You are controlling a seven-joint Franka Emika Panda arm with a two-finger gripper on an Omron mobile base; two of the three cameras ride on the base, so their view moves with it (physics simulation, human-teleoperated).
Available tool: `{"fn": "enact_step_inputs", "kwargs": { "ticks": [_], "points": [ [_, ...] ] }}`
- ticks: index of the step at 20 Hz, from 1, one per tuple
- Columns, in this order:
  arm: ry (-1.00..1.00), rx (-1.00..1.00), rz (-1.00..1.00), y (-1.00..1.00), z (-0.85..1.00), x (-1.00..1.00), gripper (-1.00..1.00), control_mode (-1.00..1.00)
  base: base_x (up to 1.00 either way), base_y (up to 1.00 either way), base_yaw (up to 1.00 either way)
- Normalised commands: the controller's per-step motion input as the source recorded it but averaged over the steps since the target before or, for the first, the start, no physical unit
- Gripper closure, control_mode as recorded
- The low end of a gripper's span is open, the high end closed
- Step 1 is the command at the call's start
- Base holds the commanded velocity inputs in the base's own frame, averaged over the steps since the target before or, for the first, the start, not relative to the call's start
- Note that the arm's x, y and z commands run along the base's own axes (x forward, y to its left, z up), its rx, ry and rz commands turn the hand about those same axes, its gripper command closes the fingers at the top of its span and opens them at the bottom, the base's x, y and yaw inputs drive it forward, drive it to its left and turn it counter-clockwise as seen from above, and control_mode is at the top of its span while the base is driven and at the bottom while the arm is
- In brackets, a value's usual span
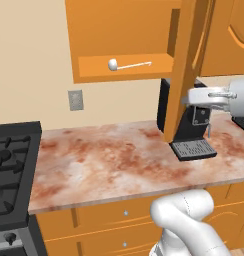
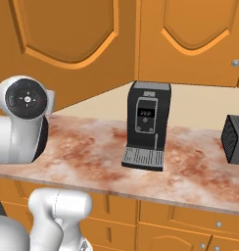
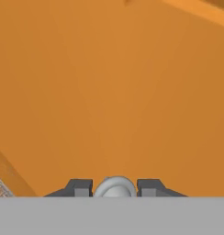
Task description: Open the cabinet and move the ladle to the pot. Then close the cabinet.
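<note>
1. Cabinet (image 1: 119, 40): orange wall unit above the counter. You have its door (image 1: 186, 70) swung out toward the robot, seen edge-on in the left base view; in the right base view the arched panel of that door (image 2: 62, 44) fills the upper left.

2. Knob (image 3: 115, 188): small, round, silver, on the door's orange face. In the hand view it sits between the two dark fingertips.

3. Gripper (image 3: 115, 189): your jaws are clenched on the knob, one fingertip (image 3: 79, 188) on either side of it, each touching it.

4. Ladle (image 1: 128, 64): silvery-white, lying on the cabinet's lower shelf, bowl to the left, thin handle pointing right. It rests well apart from the gripper.

5. Counter (image 1: 109, 160): reddish marbled top, with orange drawer fronts (image 1: 119, 212) beneath.

6. Coffee machine (image 2: 147, 125): black, upright on the counter beneath the cabinet, drip tray in front; the open door partly hides it in the left base view.

7. Stove (image 1: 11, 170): black burners, at the counter's left end.

8. Wall outlet (image 1: 75, 100): grey plate, below the cabinet's left part.

9. Dark slotted appliance (image 2: 235, 138): at the right edge of the right base view; you cannot tell its kind.
</note>
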Motion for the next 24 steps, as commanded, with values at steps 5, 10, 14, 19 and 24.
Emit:
{"fn": "enact_step_inputs", "kwargs": {
  "ticks": [5, 10, 14, 19, 24],
  "points": [
    [0.00, 0.00, 0.08, -0.26, 0.00, -0.17, 1.00, -1.00, 0.00, 0.00, 0.00],
    [0.01, 0.00, 0.07, -0.14, -0.01, -0.03, 1.00, -1.00, 0.00, 0.00, 0.00],
    [0.01, 0.00, 0.06, -0.13, -0.02, 0.00, 1.00, -1.00, 0.00, 0.00, 0.00],
    [0.00, 0.00, 0.05, -0.20, 0.00, -0.01, 1.00, -1.00, 0.00, 0.00, 0.00],
    [0.00, 0.00, 0.03, -0.13, 0.00, 0.00, -1.00, -1.00, 0.00, 0.00, 0.00]
  ]
}}
